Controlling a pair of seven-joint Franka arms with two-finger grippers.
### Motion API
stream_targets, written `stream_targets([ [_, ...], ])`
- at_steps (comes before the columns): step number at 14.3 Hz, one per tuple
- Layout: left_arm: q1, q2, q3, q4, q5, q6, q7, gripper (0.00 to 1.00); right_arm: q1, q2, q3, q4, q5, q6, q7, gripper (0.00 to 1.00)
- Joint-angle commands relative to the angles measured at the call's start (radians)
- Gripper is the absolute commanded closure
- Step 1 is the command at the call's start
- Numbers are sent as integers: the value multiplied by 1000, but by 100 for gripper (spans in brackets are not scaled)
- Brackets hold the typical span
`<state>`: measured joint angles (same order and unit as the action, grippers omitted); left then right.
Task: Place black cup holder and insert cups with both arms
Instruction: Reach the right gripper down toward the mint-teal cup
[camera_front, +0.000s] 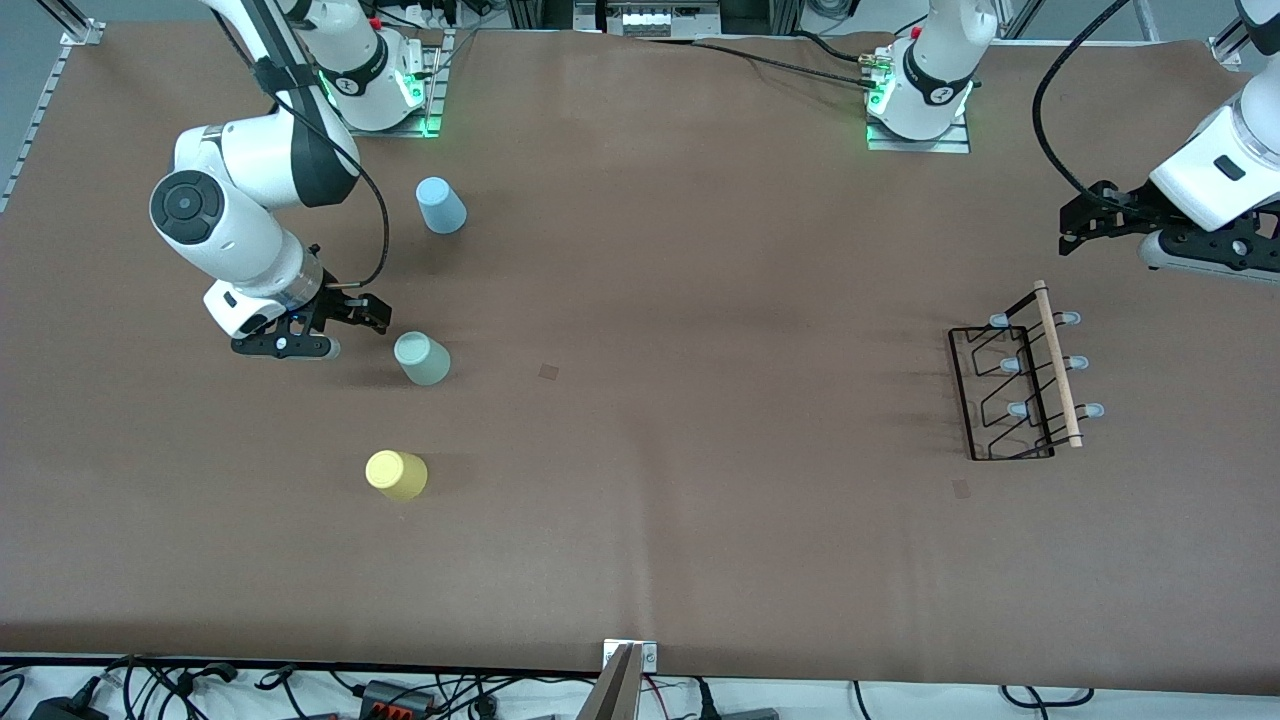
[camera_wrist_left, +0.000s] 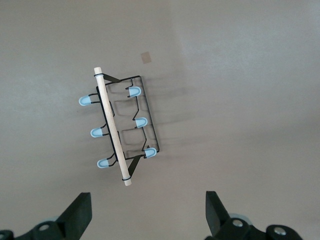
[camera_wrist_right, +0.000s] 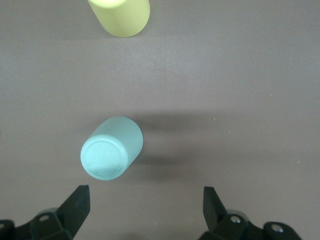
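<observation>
Nothing is held yet (both claws gape). The left gripper (camera_wrist_left: 145, 215) hangs over the thin black wire cup holder (camera_front: 1020, 385), standing upright; the right gripper (camera_wrist_right: 142, 212) hovers beside the upturned mint-green plastic cup (camera_front: 422, 359), well apart from the holder. I'd guess placing the holder comes first.

Yellow cup (camera_wrist_right: 120, 16) cropped at the right wrist view's edge; cups' mouths unseen.

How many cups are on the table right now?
3, all upside down toward the right arm's end: light blue cup farthest from the front camera, mint green cup in the middle, yellow cup nearest. None looks hidden.
</observation>
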<state>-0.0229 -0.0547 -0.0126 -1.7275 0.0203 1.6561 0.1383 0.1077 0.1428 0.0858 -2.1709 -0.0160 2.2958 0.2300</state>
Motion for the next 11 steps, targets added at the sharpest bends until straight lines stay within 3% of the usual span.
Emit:
stream_targets([
  [1, -2, 13, 6, 26, -20, -18, 9, 0, 13, -5, -3, -12, 5, 17, 11, 0],
  [11, -2, 15, 6, 26, -20, -21, 9, 0, 47, 30, -3, -12, 5, 33, 14, 0],
])
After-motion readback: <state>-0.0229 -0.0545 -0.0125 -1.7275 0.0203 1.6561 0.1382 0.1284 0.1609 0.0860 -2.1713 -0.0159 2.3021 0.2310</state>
